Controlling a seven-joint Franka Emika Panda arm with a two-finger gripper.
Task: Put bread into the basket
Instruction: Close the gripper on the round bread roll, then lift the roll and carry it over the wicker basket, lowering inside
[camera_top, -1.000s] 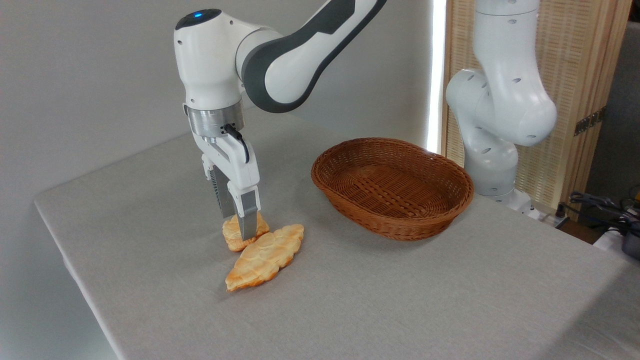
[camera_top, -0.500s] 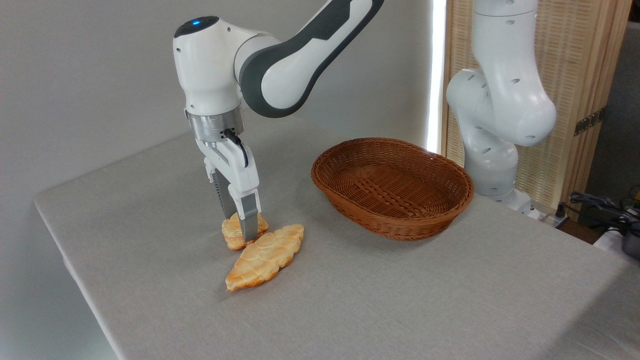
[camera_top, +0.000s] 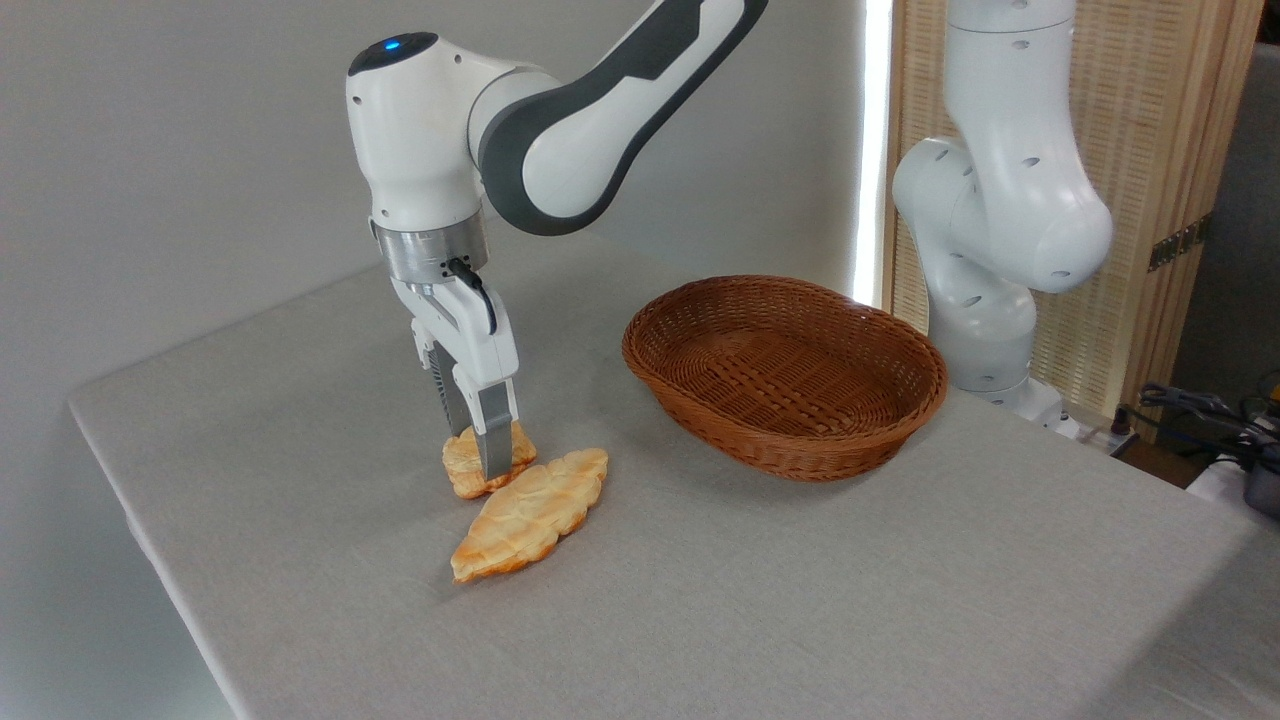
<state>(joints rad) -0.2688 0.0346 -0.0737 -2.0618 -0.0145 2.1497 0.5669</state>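
We are seeing the gripper (camera_top: 478, 452) pointing straight down at the bread (camera_top: 466, 468), with its two grey fingers (camera_top: 494, 440) sitting on either side of the bun and closing around it, not yet pinching it. The near finger is covering the middle of the bun, so we are only making out its lumpy golden sides to the left and right of that finger. The bun is resting on the table (camera_top: 300, 420).

The leaf-shaped pastry (camera_top: 530, 513) is lying flat on the grey cloth at about 4 o'clock from the bread, its upper edge just beside the bun; we cannot tell if the two are touching.

The basket (camera_top: 690, 395) is sitting at about 2 o'clock from the bread, well apart from it, upright, with only its woven floor showing inside. The bread is therefore lying outside the basket, toward the left half of the table.

At about 3 o'clock from the basket, the white arm base (camera_top: 990, 330) is rising in front of a slatted wooden screen (camera_top: 1150, 150).
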